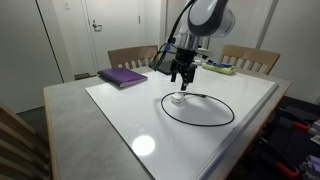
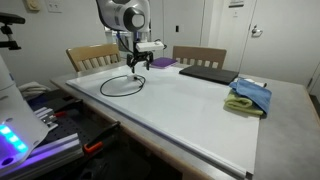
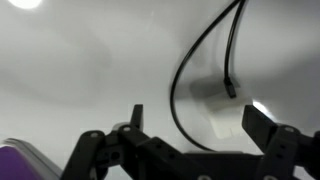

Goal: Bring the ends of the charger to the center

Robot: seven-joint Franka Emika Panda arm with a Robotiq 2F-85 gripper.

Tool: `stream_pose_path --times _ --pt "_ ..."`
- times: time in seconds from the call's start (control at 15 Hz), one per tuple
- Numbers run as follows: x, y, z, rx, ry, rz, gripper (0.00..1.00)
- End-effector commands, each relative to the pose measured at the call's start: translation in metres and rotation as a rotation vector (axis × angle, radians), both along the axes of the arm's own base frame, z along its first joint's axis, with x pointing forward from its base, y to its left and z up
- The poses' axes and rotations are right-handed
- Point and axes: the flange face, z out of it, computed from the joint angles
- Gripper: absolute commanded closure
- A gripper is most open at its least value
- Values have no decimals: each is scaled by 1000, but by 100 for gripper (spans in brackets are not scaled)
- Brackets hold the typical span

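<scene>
The pincer [image 1: 182, 76] hangs just above the charger [image 1: 200, 110], its jaws spread wide and empty. The charger is a white power block with a thin, limp black cable curled into a ring on the glossy white board [image 1: 120, 108]. One small plug tip [image 3: 230, 91] lies directly beneath the pincer, seemingly where both ends should meet. A matte purple book [image 1: 122, 77] rests well apart.

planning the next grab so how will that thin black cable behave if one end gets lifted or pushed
Probably floppy: the cable lies in a loose loop flat on the board, so a lifted end would likely trail the rest. Likely light, being so thin. On that glossy surface it may slide easily when pushed.
</scene>
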Motion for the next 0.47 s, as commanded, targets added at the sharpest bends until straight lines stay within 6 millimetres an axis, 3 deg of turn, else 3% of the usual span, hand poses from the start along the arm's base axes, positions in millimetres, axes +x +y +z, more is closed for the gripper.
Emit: stream_pose_path --times 0.0,0.4 --pt "4 -3 32 -18 -70 -187 0" --pt "5 -10 60 -55 -202 -499 0"
